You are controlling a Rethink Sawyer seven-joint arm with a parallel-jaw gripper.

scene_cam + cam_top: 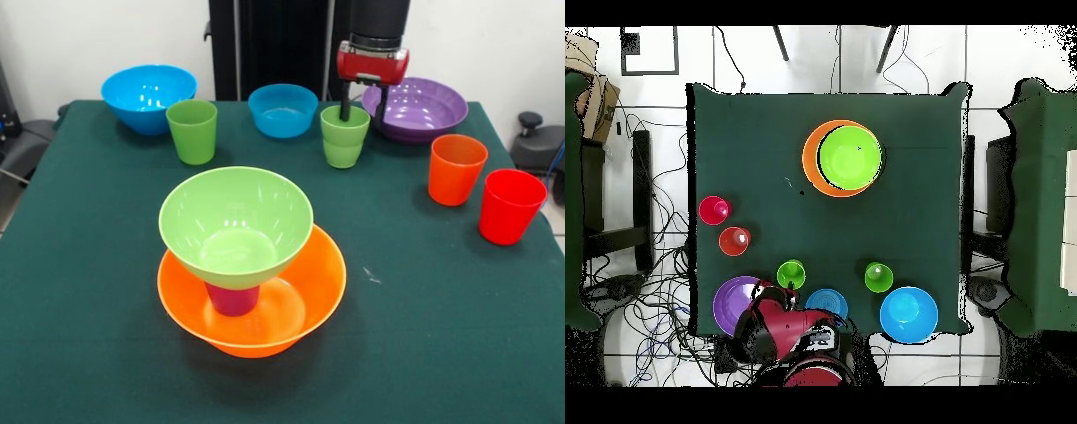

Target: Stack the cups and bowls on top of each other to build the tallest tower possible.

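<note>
Three pieces are already making up the tower (250,265) toward the table's near edge: the orange bowl (313,291) as base, the magenta cup (233,299) standing in it, the green bowl (236,221) sitting on that cup. Going left to right along the far edge, the large blue bowl (147,95) is sitting by the far left corner, a green cup (192,131) just beside it, then the smaller blue bowl (282,109). Next I am working on the second green cup (344,136): my claw (363,109) is hanging over it with its prongs apart, one dipping inside the rim, the other outside, not yet pinching the wall. Behind it the purple bowl (425,109) is waiting, and the orange cup (456,169) and red cup (509,206) are standing near the right edge. By my judgement, I am at the pick-up step; next comes closing on the rim, lifting straight, and carrying the cup to set it upright and centred in the green bowl.
</note>
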